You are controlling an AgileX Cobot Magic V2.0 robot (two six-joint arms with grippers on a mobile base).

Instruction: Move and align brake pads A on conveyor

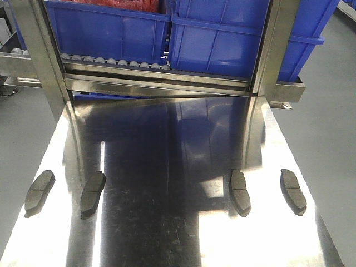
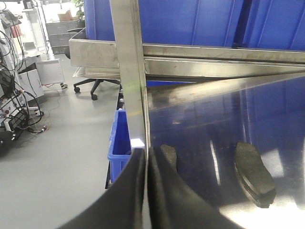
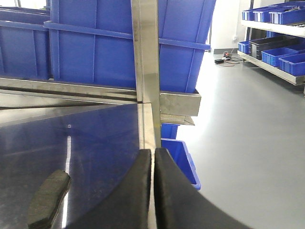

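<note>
Two dark-grey brake pads (image 1: 40, 192) (image 1: 93, 194) lie on the left of the shiny steel tabletop (image 1: 167, 233). Two more pads (image 1: 240, 192) (image 1: 293, 192) lie on its right. All lie roughly lengthwise, apart from each other. The conveyor is this tabletop. My left gripper (image 2: 146, 157) hangs shut and empty over the table's left edge, with one pad (image 2: 169, 156) partly hidden behind its fingers and another pad (image 2: 255, 174) to its right. My right gripper (image 3: 153, 155) is shut and empty over the right edge, a pad (image 3: 47, 198) lying to its left. Neither gripper shows in the front view.
A roller rack with big blue bins (image 1: 111, 33) stands at the table's far end, between steel posts (image 1: 41, 61) (image 1: 275, 50). Small blue bins sit on the floor off both table sides (image 2: 121, 138) (image 3: 183, 160). An office chair (image 2: 93, 86) and shelving (image 3: 276, 28) stand farther off.
</note>
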